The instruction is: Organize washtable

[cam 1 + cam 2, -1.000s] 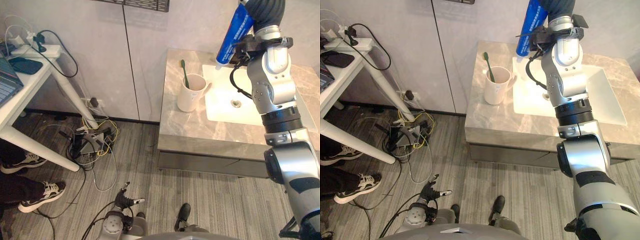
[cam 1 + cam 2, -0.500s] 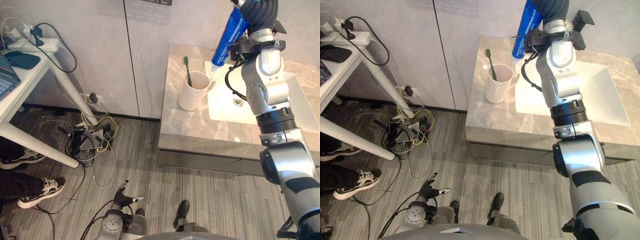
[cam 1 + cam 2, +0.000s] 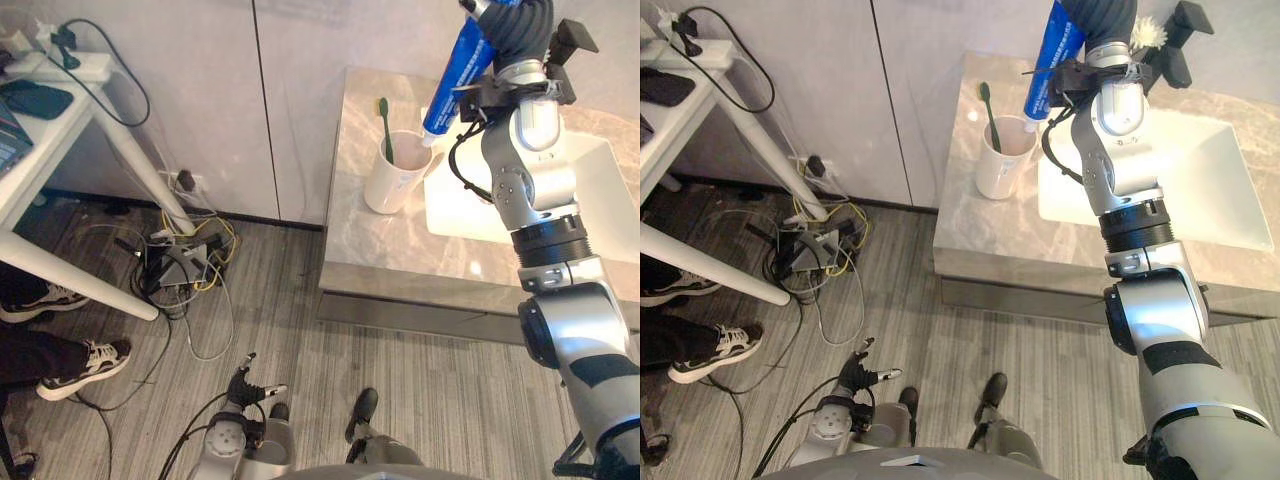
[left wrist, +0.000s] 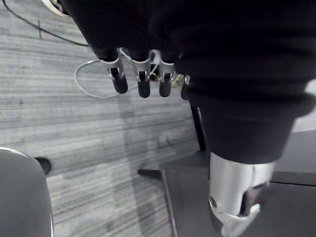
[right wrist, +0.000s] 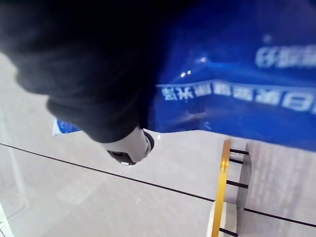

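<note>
My right hand [image 5: 126, 143] is clamped round the blue toothpaste tube [image 3: 455, 75], cap down just above the white cup [image 3: 395, 175]; whether the cap touches the cup's rim I can't tell. The cup holds a green toothbrush [image 3: 384, 125] and stands on the grey marble counter [image 3: 400, 250], just beside the white sink [image 3: 520, 205]. Well apart from the cup, my left hand [image 4: 140, 79] hangs with its fingers loose and apart over the striped grey floor [image 3: 300, 340].

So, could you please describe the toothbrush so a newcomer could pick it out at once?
Find the grey marble washtable with the white basin. On its left side stands a white mug, and the toothbrush is the slim dark green stick standing inside it, unlike the fat blue tube above.
</note>
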`<state>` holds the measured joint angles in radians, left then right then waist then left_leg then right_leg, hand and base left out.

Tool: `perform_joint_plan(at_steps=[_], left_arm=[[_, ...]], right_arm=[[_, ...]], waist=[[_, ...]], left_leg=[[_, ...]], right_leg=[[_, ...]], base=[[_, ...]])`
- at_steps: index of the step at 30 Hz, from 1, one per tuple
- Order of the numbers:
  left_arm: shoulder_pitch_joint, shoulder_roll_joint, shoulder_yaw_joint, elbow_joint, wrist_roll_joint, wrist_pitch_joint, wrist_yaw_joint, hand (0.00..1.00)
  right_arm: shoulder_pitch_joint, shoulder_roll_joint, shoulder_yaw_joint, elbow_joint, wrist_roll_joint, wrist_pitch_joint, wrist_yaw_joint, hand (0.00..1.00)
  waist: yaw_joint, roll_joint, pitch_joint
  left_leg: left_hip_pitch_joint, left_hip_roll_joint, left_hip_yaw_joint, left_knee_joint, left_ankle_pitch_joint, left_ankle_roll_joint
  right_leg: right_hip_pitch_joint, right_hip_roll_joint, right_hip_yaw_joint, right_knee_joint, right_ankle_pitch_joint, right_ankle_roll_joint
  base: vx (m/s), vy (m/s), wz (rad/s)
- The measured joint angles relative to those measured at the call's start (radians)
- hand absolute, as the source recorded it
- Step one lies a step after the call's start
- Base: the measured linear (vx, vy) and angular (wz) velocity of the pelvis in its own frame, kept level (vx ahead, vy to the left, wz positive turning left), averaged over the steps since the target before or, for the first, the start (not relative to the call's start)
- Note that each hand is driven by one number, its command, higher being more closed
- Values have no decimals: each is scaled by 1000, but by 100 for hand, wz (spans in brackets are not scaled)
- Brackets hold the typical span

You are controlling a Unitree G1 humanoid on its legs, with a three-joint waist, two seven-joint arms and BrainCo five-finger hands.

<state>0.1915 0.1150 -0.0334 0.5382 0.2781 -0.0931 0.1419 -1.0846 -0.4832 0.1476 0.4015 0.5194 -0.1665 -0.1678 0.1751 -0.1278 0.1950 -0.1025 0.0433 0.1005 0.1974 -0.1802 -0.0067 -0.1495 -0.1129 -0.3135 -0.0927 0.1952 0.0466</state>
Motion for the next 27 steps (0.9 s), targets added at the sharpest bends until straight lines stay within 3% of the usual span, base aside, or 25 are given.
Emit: perform_joint_plan(at_steps=[19,27], left_arm=[[1,0,9,3,-18,2,5,0],[1,-7,25,8,-18,2,4,0]], right_arm=[[0,33,-22,-19,9,2,1,100],[7,34,-40,-98,10,-19,-5,100]], waist=[[0,0,1],[-4,0,1]], left_leg=[[4,1,5,0,0,0],[7,2,15,3,0,0]], right_leg=[[-1,1,14,0,18,-1],[-2,2,29,0,18,-1]], base=[[0,0,0],[-7,-3,-4]])
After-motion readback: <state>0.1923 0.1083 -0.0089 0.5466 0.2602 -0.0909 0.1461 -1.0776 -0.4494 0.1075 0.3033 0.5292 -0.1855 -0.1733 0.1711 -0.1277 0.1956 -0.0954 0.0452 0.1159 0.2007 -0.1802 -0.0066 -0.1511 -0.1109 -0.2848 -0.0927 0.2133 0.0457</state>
